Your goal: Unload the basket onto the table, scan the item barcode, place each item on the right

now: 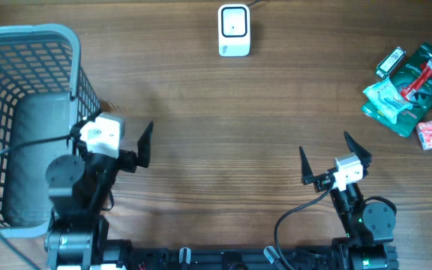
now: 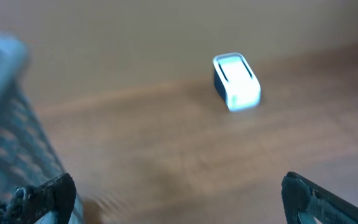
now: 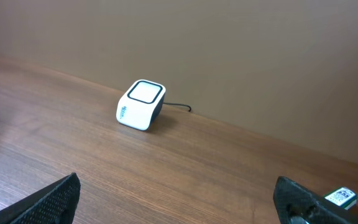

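While well apart from right tool [image 1: 323, 142], items [image 1: 390, 96] far right.

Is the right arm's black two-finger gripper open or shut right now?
Open: the right gripper has its black fingers spread wide apart, with only bare brown wooden table between them.

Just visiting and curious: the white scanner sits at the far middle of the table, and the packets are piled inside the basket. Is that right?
Not quite. The packets lie on the table at its right end, well apart from the basket on the left, as the overhead view shows. The scanner is indeed at the far middle.
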Available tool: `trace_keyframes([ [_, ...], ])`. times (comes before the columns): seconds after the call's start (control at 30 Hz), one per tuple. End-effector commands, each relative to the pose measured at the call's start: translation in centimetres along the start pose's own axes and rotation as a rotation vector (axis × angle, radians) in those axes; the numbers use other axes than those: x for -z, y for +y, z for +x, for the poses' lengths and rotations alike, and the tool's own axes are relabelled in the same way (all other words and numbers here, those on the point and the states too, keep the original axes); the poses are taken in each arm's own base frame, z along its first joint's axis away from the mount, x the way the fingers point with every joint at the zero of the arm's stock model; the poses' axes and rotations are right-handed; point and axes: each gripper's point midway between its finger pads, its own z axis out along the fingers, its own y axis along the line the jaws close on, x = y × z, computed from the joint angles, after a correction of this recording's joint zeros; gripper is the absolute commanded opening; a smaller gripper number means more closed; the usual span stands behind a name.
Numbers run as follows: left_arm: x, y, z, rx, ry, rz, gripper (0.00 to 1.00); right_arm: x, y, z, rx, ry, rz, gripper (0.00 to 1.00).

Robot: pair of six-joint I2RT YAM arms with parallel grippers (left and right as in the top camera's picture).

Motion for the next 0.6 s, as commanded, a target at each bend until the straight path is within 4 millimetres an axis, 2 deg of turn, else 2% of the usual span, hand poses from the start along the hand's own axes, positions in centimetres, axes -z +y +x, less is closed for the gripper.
trace_keyframes([
  [0.0,-1.2,-1.7,2.5,0.065,0.107,0.116,1.0,0.0,-0.1,-0.2,0.012,-0.009,0.009,1.0],
  [0.03,-1.5,-1.2,3.7,0.125,0.159,0.085,1.0,0.0,-0.1,-0.2,0.012,-0.009,0.009,1.0],
  [0.1,-1.8,1.0,4.8,0.252,0.202,-0.053,1.0,0.0,-0.1,-0.2,0.012,-0.009,0.009,1.0],
  [0.2,-1.2,3.5,5.0,0.343,0.189,-0.206,1.0,0.0,-0.1,-0.2,0.012,-0.009,0.009,1.0],
  [0.37,1.8,7.4,6.2,0.395,0.193,-0.489,1.0,0.0,-0.1,-0.2,0.012,-0.009,0.009,1.0],
  [0.5,4.2,9.4,6.6,0.375,0.187,-0.643,1.0,0.0,-0.1,-0.2,0.012,-0.009,0.009,1.0],
  [0.53,4.5,9.5,5.8,0.375,0.149,-0.645,1.0,0.0,-0.1,-0.2,0.012,-0.009,0.009,1.0],
  [0.57,3.8,8.3,4.8,0.362,0.118,-0.554,1.0,0.0,-0.1,-0.2,0.012,-0.009,0.009,1.0],
])
